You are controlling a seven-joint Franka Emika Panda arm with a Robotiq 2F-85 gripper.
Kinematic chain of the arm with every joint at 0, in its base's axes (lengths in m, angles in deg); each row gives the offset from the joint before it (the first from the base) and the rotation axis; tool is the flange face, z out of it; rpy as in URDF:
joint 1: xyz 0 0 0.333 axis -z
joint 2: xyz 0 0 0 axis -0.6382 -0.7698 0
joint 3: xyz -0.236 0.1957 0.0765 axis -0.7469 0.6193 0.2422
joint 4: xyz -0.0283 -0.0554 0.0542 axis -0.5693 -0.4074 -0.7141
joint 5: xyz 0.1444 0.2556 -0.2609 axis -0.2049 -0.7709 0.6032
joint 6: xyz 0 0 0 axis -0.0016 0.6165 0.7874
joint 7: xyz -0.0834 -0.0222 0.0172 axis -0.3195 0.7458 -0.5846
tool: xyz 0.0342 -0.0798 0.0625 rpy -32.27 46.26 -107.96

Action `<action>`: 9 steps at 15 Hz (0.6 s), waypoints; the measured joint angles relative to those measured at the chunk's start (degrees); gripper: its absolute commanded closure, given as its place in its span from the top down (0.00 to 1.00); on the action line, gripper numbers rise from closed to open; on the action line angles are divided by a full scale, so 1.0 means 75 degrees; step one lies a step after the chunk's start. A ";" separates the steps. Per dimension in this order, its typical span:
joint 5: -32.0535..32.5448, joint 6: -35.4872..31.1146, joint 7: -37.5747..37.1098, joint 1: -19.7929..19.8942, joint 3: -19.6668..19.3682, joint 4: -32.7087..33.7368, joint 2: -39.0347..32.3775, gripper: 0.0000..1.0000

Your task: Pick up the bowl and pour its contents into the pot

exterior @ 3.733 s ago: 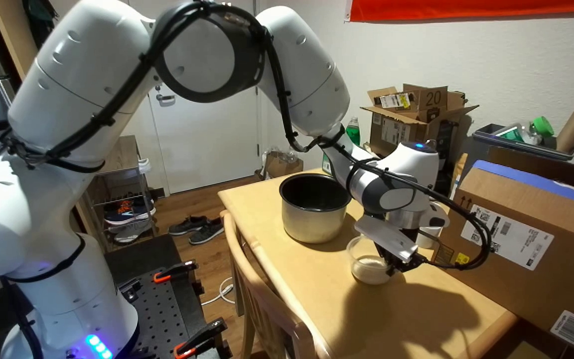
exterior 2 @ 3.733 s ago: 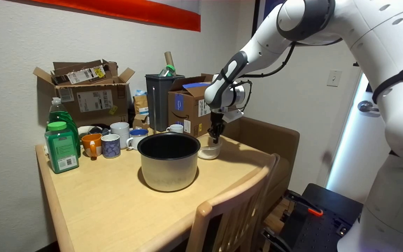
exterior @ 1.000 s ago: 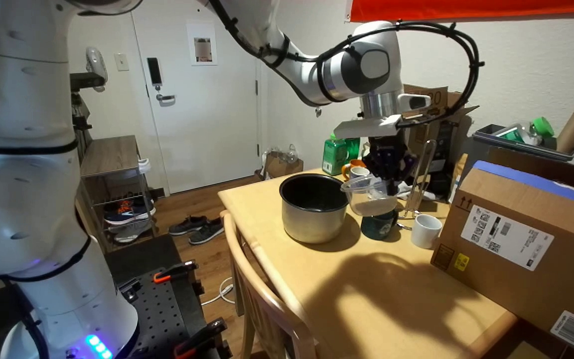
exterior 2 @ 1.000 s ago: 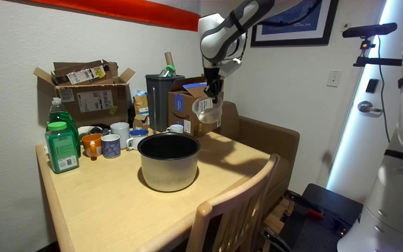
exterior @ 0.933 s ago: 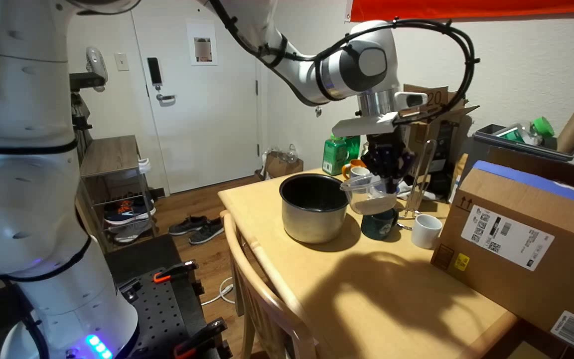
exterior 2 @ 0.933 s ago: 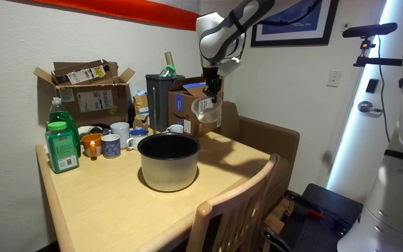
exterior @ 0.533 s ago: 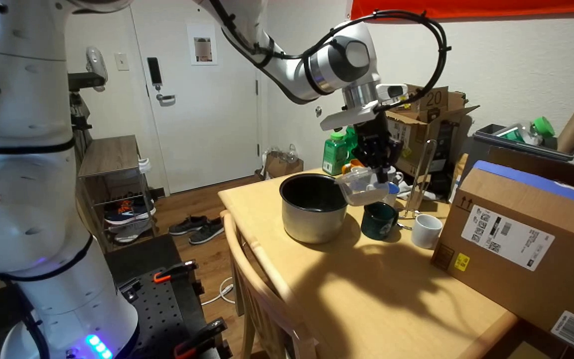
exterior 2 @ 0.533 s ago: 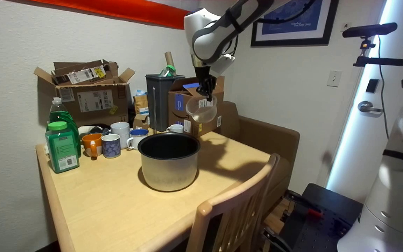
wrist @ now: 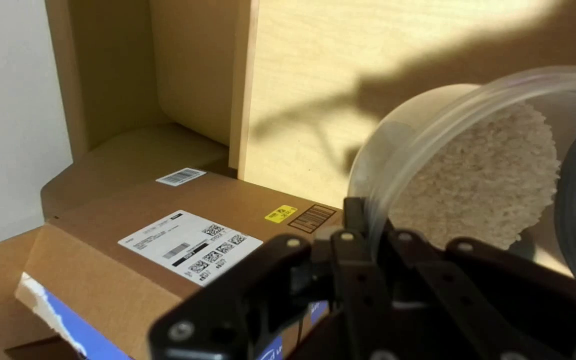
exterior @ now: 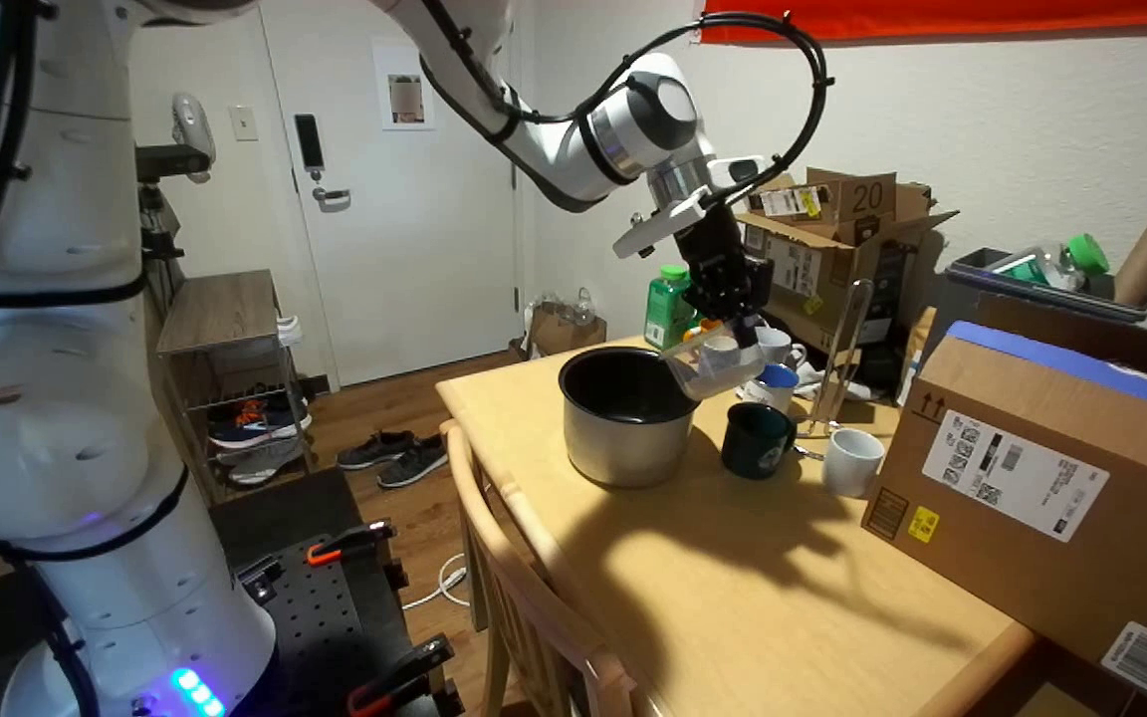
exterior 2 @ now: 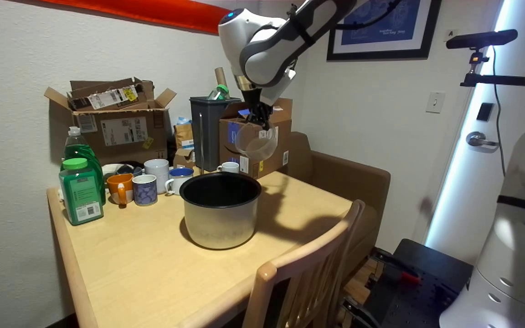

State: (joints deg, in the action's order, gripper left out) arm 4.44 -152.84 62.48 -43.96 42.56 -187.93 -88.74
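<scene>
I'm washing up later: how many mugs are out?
6: orange mug, purple mug, tall white mug and blue-lined mug toward the wall; dark mug beside the pot; small white mug beside a box. More may be hidden.

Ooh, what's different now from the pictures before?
The clear plastic bowl of rice rose off the table, moved toward the pot, and now tips that way. The end effector still pinches its rim. The pot and orange mug stayed put.

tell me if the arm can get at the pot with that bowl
Probably yes: the gripper holds the clear bowl by its rim, tilted near the pot, whose top is uncovered, with nothing visible between them.
</scene>
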 measured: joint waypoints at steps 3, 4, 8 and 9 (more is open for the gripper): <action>0.0503 0.0261 -0.0541 -0.0152 0.0127 -0.0119 -0.0003 0.03; 0.0681 0.0346 -0.0728 -0.0197 0.0170 -0.0168 -0.0008 0.03; 0.1342 0.0709 -0.1438 -0.0357 0.0334 -0.0285 -0.0065 0.03; 0.1509 0.0818 -0.1613 -0.0399 0.0374 -0.0294 -0.0086 0.03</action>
State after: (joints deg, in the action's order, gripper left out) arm 15.76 -146.70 50.39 -46.95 45.37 -190.13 -89.38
